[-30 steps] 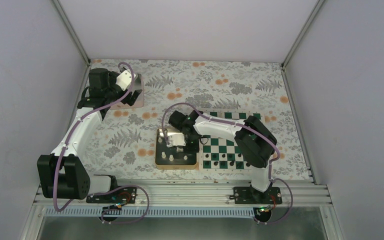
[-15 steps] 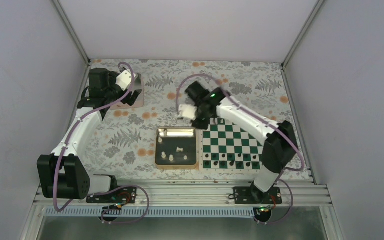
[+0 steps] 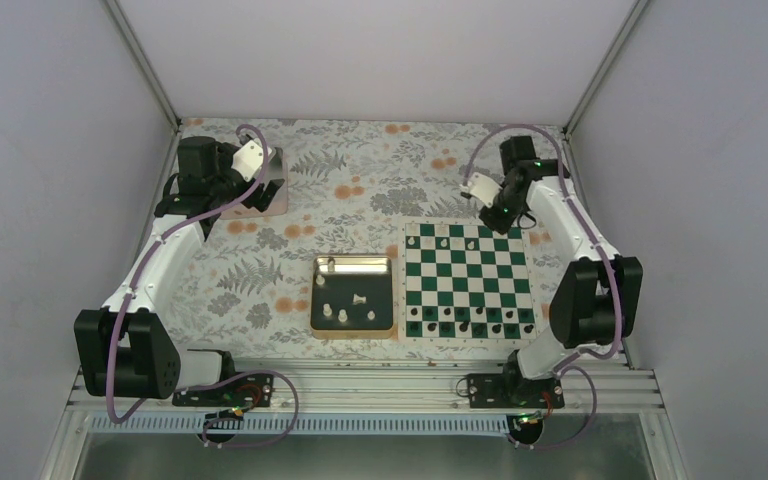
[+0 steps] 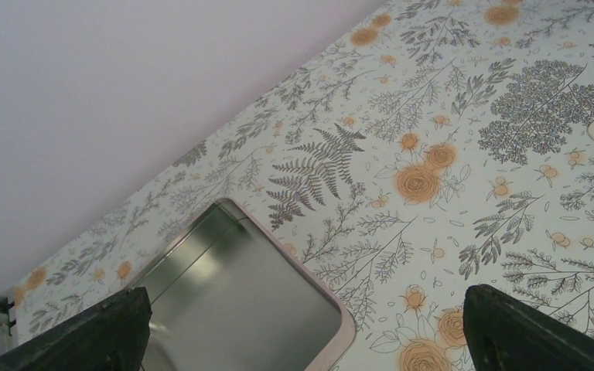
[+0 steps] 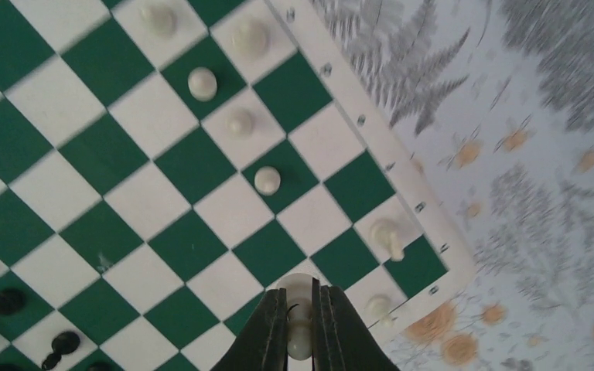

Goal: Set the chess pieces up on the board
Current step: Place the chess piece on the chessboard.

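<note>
Because the chess pieces (image 3: 444, 241) look tiny, light and smooth, a gentle mid-body pinch should suit them. From above, some stand on the far rows of the board (image 3: 465, 281) and others lie in the gold-rimmed tray (image 3: 353, 334). The left wrist view shows the left gripper (image 4: 302, 325) spread wide over a metal tin (image 4: 240, 301). The right wrist view shows the right gripper (image 5: 299, 332) pinching one white piece (image 5: 298, 287) near the board's corner.

so the left gripper (image 4: 305, 334) has its black fingers (image 4: 541, 328) spread wide above a shiny square metal tray with a pinkish rim (image 4: 232, 301), sitting on the fern-and-orange-flower tablecloth (image 4: 433, 154).
</note>
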`<move>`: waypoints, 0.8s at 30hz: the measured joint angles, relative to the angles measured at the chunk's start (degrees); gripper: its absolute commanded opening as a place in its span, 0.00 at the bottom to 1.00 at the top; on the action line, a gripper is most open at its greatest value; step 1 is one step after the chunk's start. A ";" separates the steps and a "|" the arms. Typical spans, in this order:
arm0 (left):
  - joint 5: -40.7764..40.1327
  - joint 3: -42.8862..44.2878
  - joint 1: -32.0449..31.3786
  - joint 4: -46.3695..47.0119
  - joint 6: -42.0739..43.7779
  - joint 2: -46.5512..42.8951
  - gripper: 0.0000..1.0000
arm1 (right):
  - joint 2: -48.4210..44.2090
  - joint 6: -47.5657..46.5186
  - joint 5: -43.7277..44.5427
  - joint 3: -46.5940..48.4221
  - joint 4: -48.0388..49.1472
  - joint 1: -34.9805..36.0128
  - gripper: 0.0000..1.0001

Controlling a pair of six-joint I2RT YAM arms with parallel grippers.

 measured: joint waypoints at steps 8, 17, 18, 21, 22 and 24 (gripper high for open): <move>0.02 0.00 0.00 0.00 0.00 0.00 1.00 | 4.98 -3.08 -2.32 -6.38 3.34 -7.85 0.08; 0.00 -0.02 0.00 -0.02 0.00 0.00 1.00 | 11.78 -3.52 -3.52 -8.61 7.82 -8.09 0.08; 0.02 -0.02 0.00 -0.02 0.00 0.00 1.00 | 12.15 -3.50 -3.56 -8.61 8.15 -8.09 0.08; 0.02 0.00 0.00 -0.02 0.00 0.00 1.00 | 12.94 -3.50 -3.52 -8.61 9.27 -8.09 0.08; 0.00 0.00 0.00 -0.02 0.00 0.00 1.00 | 13.14 -3.50 -3.52 -8.59 9.51 -8.09 0.08; 0.02 0.00 0.00 -0.02 0.00 0.00 1.00 | 13.53 -3.50 -3.52 -8.48 9.94 -8.11 0.08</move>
